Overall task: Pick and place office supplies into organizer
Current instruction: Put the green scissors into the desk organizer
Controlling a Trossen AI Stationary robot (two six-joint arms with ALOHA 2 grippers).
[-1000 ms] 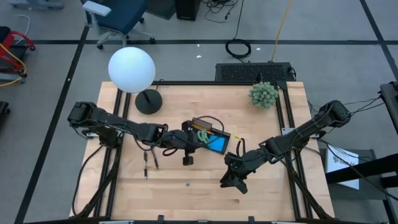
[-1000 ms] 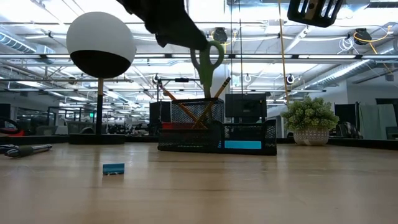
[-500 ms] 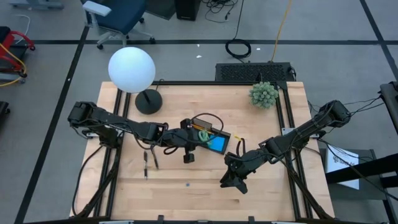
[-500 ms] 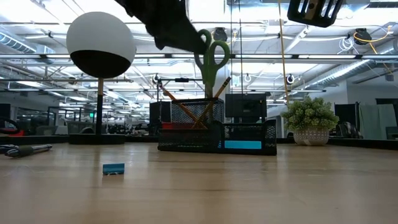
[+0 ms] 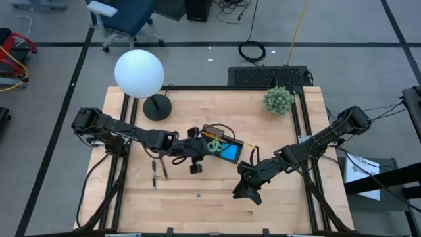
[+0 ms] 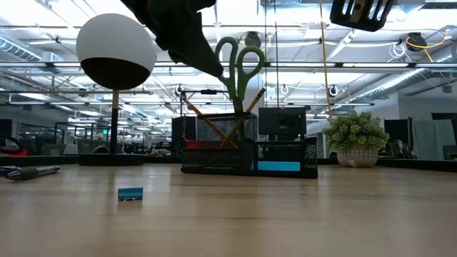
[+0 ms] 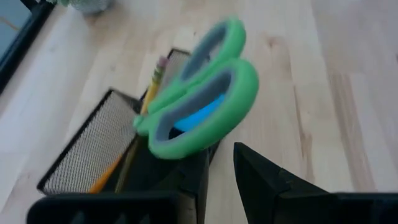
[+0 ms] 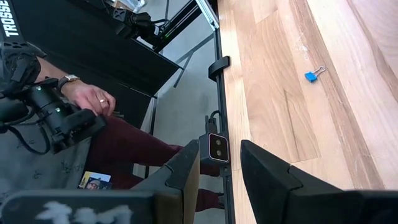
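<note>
The green-handled scissors stand blades-down in the taller back section of the black organizer, handles up, beside two crossed orange pencils. A blue pad lies in a front compartment. My left gripper is open, right beside the handle loops on their left side. Two dark pens and a tiny blue-green piece lie on the table. My right gripper is open and waits above the table, near-right of the organizer. My left gripper is open with nothing between its fingers. One fingertip stands close under the scissors' lower handle loop; whether it touches the loop I cannot tell.
A lamp with a white globe and round black base stands far-left of the organizer. A green spiky plant ball sits at the far right. A person's hand shows beyond the table's edge. Bare wood lies along the near side.
My left gripper has drawn back a little toward the table's left, off the scissors' handles. These now show whole in the low view. The scissors stay standing in the organizer's back section and have come a little more upright.
</note>
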